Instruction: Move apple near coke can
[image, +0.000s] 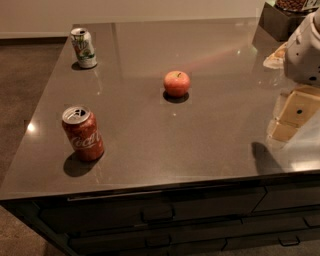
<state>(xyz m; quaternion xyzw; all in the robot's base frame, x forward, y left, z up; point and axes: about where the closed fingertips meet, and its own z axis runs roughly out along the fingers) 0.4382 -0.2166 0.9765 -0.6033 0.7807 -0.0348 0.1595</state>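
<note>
The apple (176, 83) is small, round and red-orange with a short stem. It sits near the middle of the dark countertop (210, 135). The coke can (83, 133) is red with white script and a silver top. It stands upright near the front left corner, well apart from the apple. My gripper (295, 117) shows as a tan shape at the right edge, above the counter, to the right of the apple and a little nearer the front. It is far from both and holds nothing that I can see.
A white-and-green soda can (84, 47) stands upright at the back left corner. A dark container (280, 20) and a pale object (275, 57) sit at the back right. The white arm body (305, 50) hangs over the right side. Drawers (160, 215) run below the front edge.
</note>
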